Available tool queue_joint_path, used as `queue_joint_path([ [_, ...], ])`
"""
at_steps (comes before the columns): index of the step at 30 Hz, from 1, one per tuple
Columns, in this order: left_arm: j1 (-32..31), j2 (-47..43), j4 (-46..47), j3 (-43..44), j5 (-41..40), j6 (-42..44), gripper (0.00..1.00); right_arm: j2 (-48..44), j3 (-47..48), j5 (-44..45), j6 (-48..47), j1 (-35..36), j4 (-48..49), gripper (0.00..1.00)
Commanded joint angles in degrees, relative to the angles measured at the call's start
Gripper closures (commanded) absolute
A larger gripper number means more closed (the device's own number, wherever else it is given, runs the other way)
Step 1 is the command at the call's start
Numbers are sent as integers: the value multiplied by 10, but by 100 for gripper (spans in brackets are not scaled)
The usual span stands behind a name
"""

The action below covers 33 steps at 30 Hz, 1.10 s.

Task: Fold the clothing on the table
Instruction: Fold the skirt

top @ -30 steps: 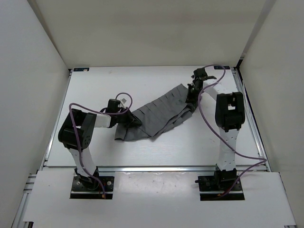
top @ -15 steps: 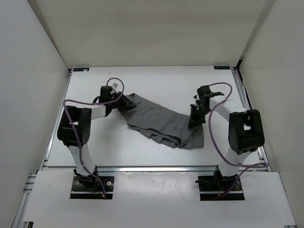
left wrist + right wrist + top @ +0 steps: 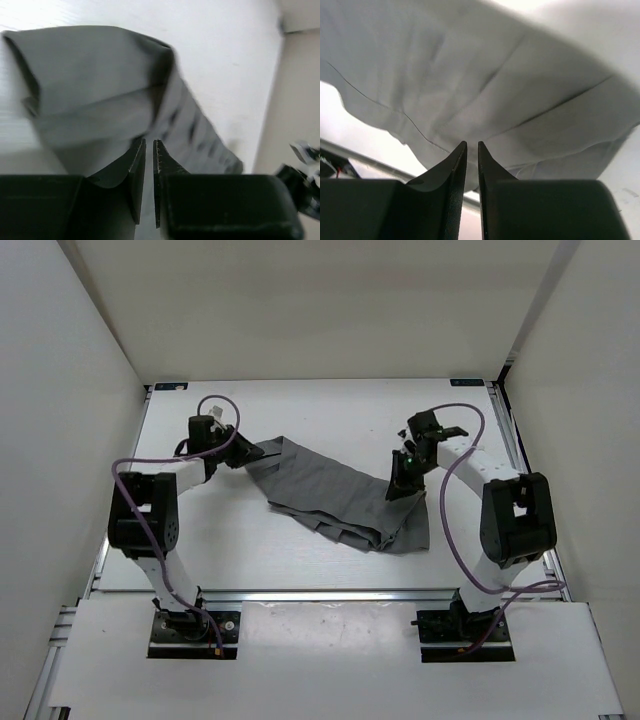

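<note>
The dark grey clothing (image 3: 340, 495) lies folded in a long band across the white table (image 3: 330, 405), running from back left to front right. My left gripper (image 3: 250, 452) sits at the band's back-left corner. In the left wrist view its jaws (image 3: 149, 142) stand a narrow slit apart with nothing between them, and the clothing (image 3: 100, 90) lies just beyond the tips. My right gripper (image 3: 398, 490) hovers over the band's right end. Its tips (image 3: 472, 144) are also slightly parted and empty, with the clothing (image 3: 495, 75) filling the view ahead.
White walls (image 3: 90, 360) enclose the table on the left, back and right. A metal rail (image 3: 330, 593) runs along the near edge in front of the arm bases. Purple cables (image 3: 455, 530) loop off both arms.
Both arms swung the clothing round from a band rising to the right into one falling to the right. The left gripper then drew back left off the corner, and both jaws parted slightly.
</note>
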Motion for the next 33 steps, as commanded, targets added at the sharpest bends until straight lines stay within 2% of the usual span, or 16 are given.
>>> queue_joint_path([
  [1, -6, 28, -51, 61, -65, 61, 76, -25, -35, -28, 12, 13, -22, 81],
  [7, 16, 77, -25, 108, -50, 62, 61, -54, -106, -54, 25, 4, -15, 78],
  [11, 9, 107, -79, 150, -88, 104, 63, -47, -145, -68, 35, 5, -3, 78],
  [13, -4, 113, -102, 143, -107, 111, 64, -41, -147, -63, 35, -1, 1, 79],
  [18, -42, 77, -114, 74, -146, 137, 66, -14, -125, -62, 37, -13, 21, 79],
  [27, -99, -61, -99, -134, -135, 125, 68, 95, 7, -38, 8, -42, 17, 79],
  [33, -117, -137, -117, -196, -117, 121, 68, 125, 62, -34, -21, -47, 18, 79],
])
